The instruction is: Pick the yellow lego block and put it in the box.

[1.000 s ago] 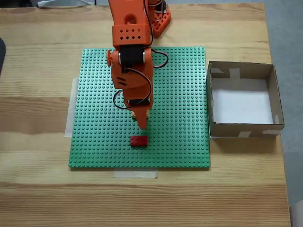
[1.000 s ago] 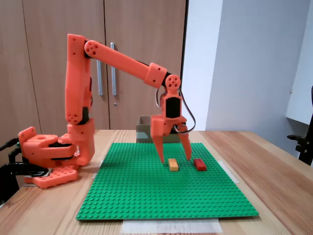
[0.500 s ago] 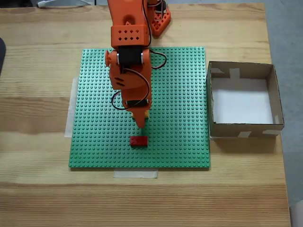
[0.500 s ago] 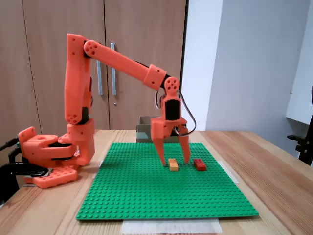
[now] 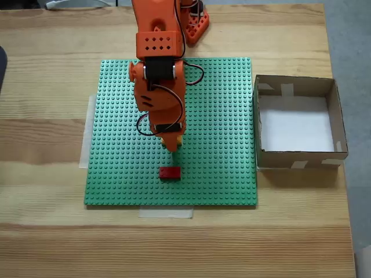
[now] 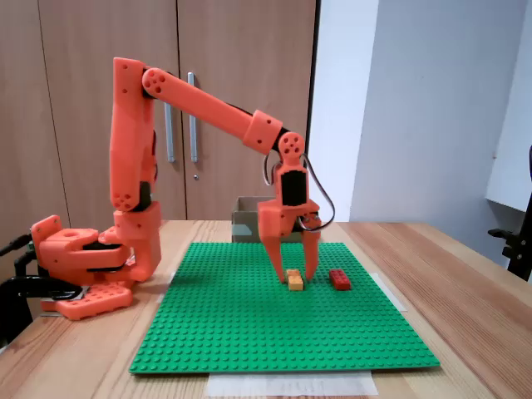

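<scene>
Between the two fingers of the gripper [image 6: 294, 279] sits the yellow brick [image 6: 294, 280], flat on the green baseplate [image 6: 274, 332]. The jaws stand narrowed, one finger just at each side of the brick; whether they press it cannot be told. Just to the gripper's right in that side-on fixed view lies the red brick [image 6: 339, 279], apart from the fingers. From above, the arm [image 5: 157, 87] covers the yellow brick, the red brick [image 5: 170, 172] lies just below the fingertip, and the box [image 5: 299, 160] stands well off to the right, beside the baseplate [image 5: 220, 174].
</scene>
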Robot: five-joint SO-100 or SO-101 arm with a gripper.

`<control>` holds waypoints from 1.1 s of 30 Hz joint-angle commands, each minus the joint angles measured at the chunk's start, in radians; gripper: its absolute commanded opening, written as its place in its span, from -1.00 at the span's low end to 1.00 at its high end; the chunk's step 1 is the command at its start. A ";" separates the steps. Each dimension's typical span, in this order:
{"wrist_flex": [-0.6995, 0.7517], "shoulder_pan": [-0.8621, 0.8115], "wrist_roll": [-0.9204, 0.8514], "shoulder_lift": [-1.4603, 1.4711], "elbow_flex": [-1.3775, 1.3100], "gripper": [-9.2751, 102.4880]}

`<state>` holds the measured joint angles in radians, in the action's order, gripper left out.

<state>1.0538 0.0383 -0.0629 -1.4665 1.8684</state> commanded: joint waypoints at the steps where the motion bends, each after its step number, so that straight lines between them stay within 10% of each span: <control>1: -0.009 -0.009 -0.005 -0.014 -0.005 -0.56; 33: 0.005 0.012 -0.028 -0.144 0.003 -0.82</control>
<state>1.0492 0.0414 -0.1028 -1.5432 1.8791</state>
